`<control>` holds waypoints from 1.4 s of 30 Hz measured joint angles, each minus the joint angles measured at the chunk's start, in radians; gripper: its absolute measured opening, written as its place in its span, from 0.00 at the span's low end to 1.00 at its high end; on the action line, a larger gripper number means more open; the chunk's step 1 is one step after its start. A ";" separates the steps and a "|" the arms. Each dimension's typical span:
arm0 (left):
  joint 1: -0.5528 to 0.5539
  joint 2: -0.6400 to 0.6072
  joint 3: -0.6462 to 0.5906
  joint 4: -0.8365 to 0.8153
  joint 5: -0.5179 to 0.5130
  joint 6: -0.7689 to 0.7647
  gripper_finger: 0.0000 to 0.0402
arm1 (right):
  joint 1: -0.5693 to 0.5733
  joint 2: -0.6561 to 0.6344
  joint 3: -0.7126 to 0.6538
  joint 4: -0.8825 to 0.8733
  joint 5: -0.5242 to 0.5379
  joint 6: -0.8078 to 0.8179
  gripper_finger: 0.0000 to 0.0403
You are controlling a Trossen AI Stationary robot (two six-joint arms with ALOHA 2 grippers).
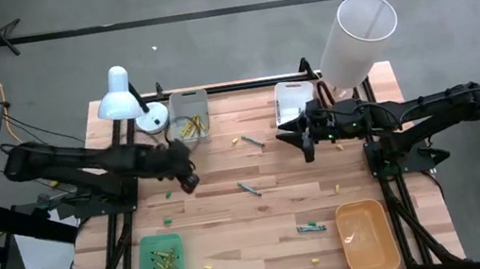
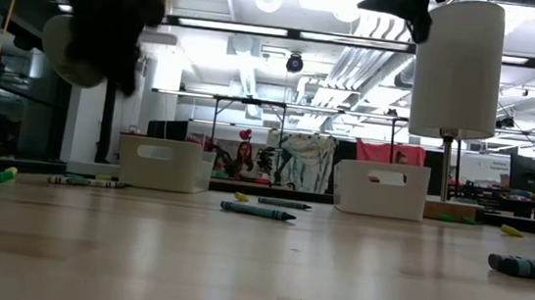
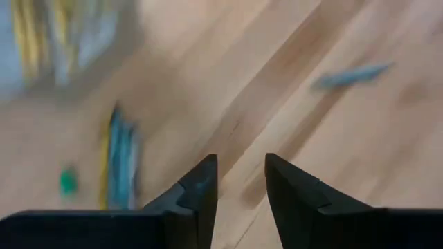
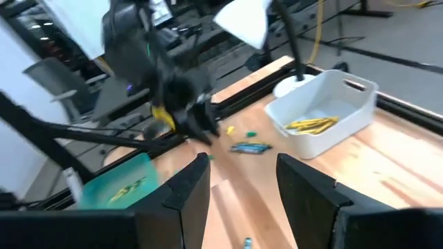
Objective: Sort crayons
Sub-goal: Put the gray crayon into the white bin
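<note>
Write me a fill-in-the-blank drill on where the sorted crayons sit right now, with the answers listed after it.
1. The grey bin next to the lamp holds crayons of the colour ______.
2. The yellow-green crayons near the table's front edge lie in the ______ tray.
3. The orange tray sits on the same side of the table as the ______ gripper.
4. Between the open fingers of the left gripper there is ______.

Missing words: yellow; green; right; nothing
</note>
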 joint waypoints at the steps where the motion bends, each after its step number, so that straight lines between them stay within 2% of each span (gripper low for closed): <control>1: -0.003 0.044 0.000 -0.037 0.014 -0.033 0.26 | 0.000 0.000 0.000 -0.003 0.011 0.000 0.40; 7: -0.005 0.251 -0.001 -0.171 0.058 -0.067 0.22 | 0.000 0.000 0.000 -0.015 0.020 0.000 0.40; 12: -0.004 0.319 -0.001 -0.159 -0.011 -0.044 0.22 | 0.000 0.000 0.000 -0.028 0.020 0.004 0.40; 15: 0.008 0.331 0.000 -0.158 -0.068 -0.045 0.22 | 0.000 0.000 0.000 -0.037 0.020 0.004 0.40; 19: 0.050 0.340 0.000 -0.147 -0.075 -0.044 0.22 | 0.000 0.000 0.000 -0.044 0.020 0.004 0.40; 29: 0.159 0.344 -0.001 -0.112 0.056 0.032 0.22 | 0.000 0.000 0.000 -0.044 0.020 0.004 0.40; 42: 0.208 0.348 -0.010 -0.084 0.070 0.096 0.22 | 0.000 0.000 0.000 -0.051 0.020 0.030 0.40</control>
